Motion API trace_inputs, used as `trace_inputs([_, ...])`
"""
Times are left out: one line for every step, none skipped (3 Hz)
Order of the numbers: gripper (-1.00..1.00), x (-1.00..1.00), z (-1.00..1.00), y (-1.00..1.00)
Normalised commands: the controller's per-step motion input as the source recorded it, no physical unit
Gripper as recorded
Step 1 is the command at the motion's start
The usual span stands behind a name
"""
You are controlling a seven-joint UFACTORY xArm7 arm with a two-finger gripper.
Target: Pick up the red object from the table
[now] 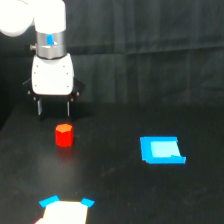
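Observation:
The red object is a small bright red-orange block standing on the black table at the exterior view's left. My gripper hangs above and slightly behind the block, a little to its left. Its two dark fingers point down and stand apart, wider than the block. Nothing is between them. A gap shows between the fingertips and the top of the block.
A flat blue rectangle lies on the table to the exterior view's right of the block. A white shape with blue corners sits at the bottom edge. A dark curtain hangs behind.

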Motion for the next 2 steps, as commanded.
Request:
trace_inputs([1.0,1.0,0.18,-1.0])
trace_inputs([-0.24,1.0,-0.51,-0.41])
